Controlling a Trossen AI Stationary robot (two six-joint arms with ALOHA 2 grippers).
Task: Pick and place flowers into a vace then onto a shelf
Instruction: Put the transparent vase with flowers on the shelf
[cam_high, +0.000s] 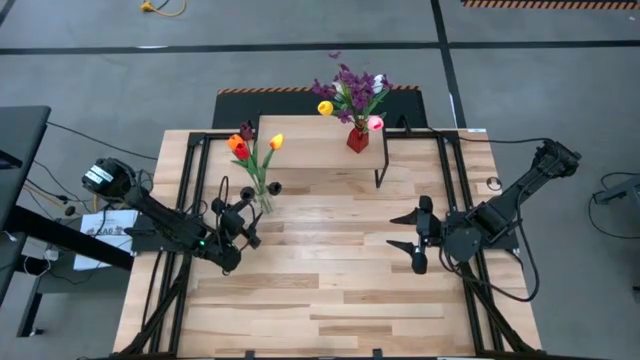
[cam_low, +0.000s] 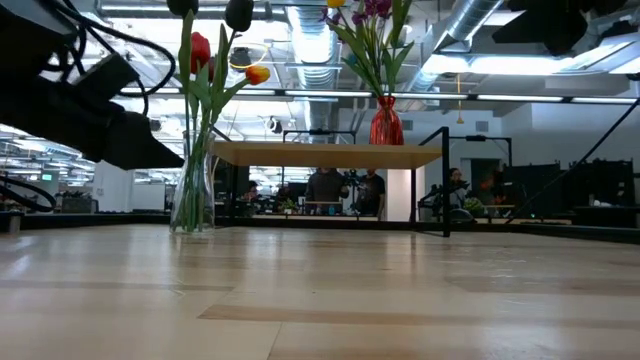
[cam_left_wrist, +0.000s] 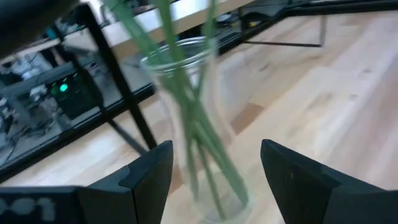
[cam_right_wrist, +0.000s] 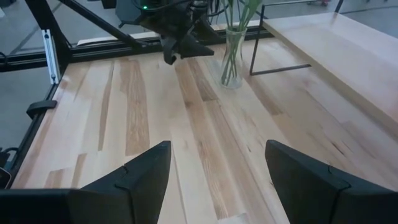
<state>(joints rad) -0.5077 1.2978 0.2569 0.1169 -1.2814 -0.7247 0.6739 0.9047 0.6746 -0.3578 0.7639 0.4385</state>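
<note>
Grey concrete floor w/ dark tape lines around a slatted wood table (cam_high: 330, 300). High view: the shelf (cam_high: 322, 140) sits at the table's far edge on black legs, a red vase (cam_high: 357, 138) on its right part holding purple sprigs plus yellow and pink heads. A clear vase (cam_high: 263, 197) stands on the table just beside the shelf's left end, w/ orange, red and yellow flowers (cam_high: 245, 145). Left gripper (cam_high: 240, 215) is right next to that vase, fingers spread, nothing in them. Right gripper (cam_high: 415, 242) hovers mid-table on the right, well apart from both vases, fingers spread and empty. A white box by the left arm's base carries dark print, too small to read.

Low view: clear vase (cam_low: 191, 195) at left, red vase (cam_low: 386, 122) up on the shelf (cam_low: 330, 155); people stand far back in the room.

Left wrist view: both fingers (cam_left_wrist: 152, 180) flank the clear vase (cam_left_wrist: 199, 124), gaps on each side, green stems inside.

Right wrist view: own fingers (cam_right_wrist: 146, 177) wide apart over bare table; left gripper (cam_right_wrist: 183, 43) sits near the clear vase (cam_right_wrist: 231, 59), shelf (cam_right_wrist: 336, 53) beside it.

No other readable writing.
</note>
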